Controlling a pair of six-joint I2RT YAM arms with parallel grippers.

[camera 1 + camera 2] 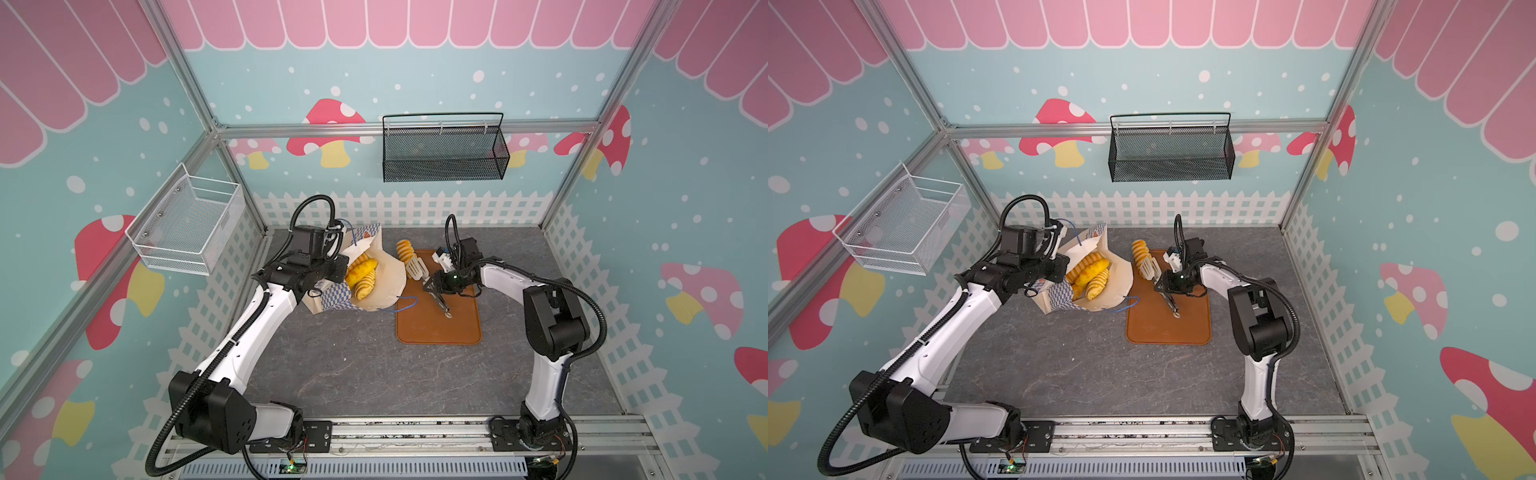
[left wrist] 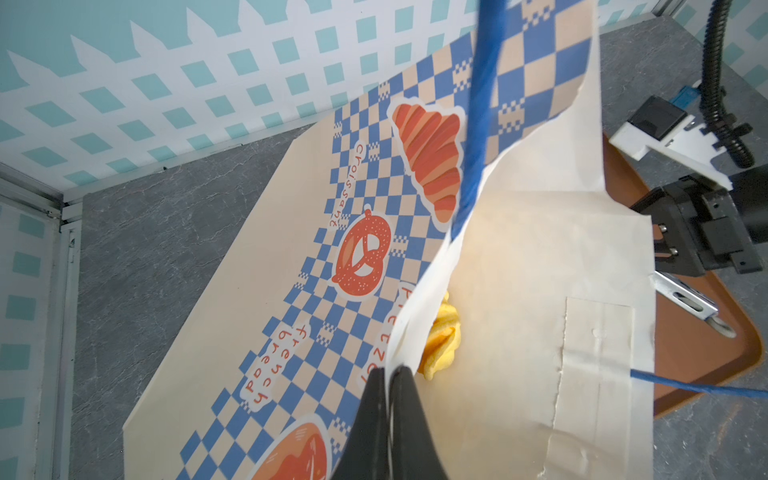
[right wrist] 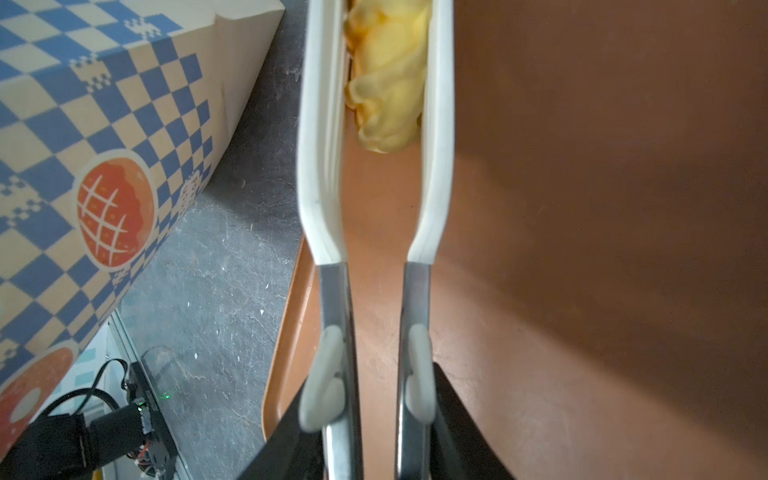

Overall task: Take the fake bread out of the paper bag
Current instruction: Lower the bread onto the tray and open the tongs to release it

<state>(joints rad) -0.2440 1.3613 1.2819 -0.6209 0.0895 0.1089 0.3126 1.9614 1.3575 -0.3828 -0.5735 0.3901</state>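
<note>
Over the brown tray (image 1: 457, 328), your right gripper (image 1: 431, 286) is clamped on the tongs (image 1: 415, 269), white tips either side of a ridged loaf (image 1: 405, 249) (right at the tray's far edge). Back-left, your left gripper (image 2: 388, 399) pinches the rim of the paper bag (image 1: 388, 282), more pastries (image 1: 361, 276) inside.

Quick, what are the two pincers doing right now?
Left pincer: closed, pinching the paper bag at its rim.
Right pincer: closed on the tongs, whose tips flank a yellow bread piece.

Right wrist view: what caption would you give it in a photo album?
Tongs in the right arm's fingers flank a yellow toy pastry at the brown tray, checkered paper bag alongside.
</note>
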